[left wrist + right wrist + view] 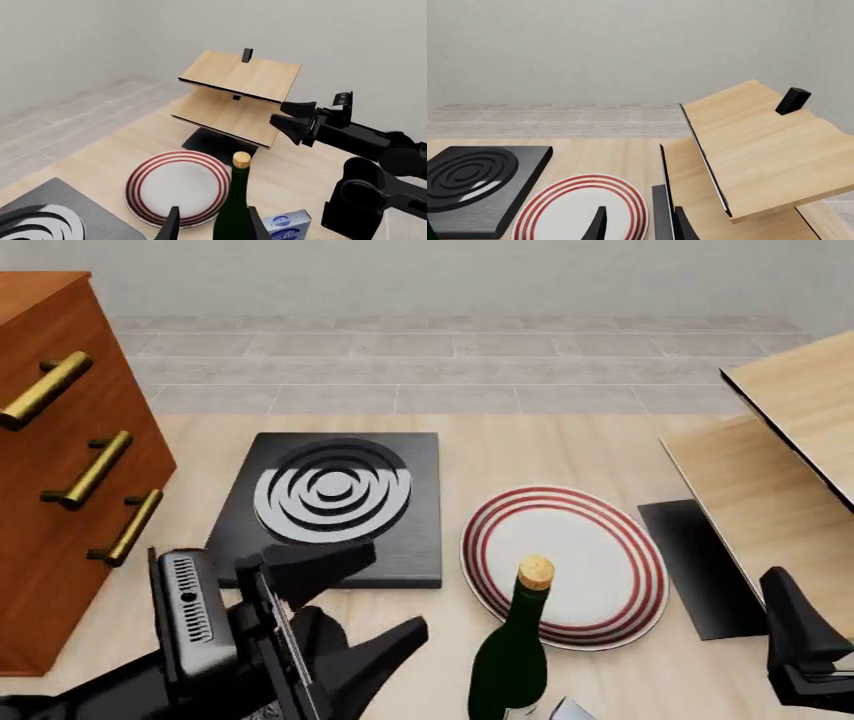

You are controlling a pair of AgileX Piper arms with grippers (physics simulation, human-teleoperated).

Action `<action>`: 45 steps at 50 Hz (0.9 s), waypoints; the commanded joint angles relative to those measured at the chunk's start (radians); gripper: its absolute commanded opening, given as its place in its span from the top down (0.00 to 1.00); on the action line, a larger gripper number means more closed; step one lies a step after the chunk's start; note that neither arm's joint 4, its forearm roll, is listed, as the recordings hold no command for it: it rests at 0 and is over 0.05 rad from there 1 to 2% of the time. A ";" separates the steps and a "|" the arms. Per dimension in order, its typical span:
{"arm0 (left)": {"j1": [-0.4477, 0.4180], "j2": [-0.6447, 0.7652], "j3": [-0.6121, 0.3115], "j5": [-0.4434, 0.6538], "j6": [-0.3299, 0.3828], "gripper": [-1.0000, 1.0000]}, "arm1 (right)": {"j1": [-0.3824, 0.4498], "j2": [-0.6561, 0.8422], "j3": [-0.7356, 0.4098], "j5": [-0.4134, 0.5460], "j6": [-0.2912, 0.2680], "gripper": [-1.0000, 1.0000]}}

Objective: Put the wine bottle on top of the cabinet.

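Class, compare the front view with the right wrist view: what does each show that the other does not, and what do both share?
Only the front view shows the cabinet with brass handles, the wine bottle and the left gripper. Only the right wrist view shows the small black knob on the pale rack's top shelf. Both share the red-ringed plate, the black ringed slab and the pale rack.

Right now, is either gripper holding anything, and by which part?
The left gripper is open, clear of the wine bottle, and holds nothing. The right gripper is open and holds nothing.
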 commanded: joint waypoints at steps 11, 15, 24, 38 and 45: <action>-0.132 0.338 -0.080 -0.211 -0.022 0.00 | 0.000 0.002 -0.002 0.001 0.000 0.00; -0.141 0.373 -0.090 -0.231 -0.019 0.00 | 0.000 0.007 0.000 -0.007 0.000 0.00; -0.137 0.436 -0.104 -0.266 -0.016 0.00 | 0.000 0.005 0.000 -0.005 0.000 0.00; -0.125 0.486 -0.120 -0.288 -0.007 0.00 | 0.001 0.000 0.000 0.000 0.000 0.00; -0.115 0.516 -0.113 -0.316 -0.006 0.00 | 0.001 0.000 0.000 0.000 0.000 0.00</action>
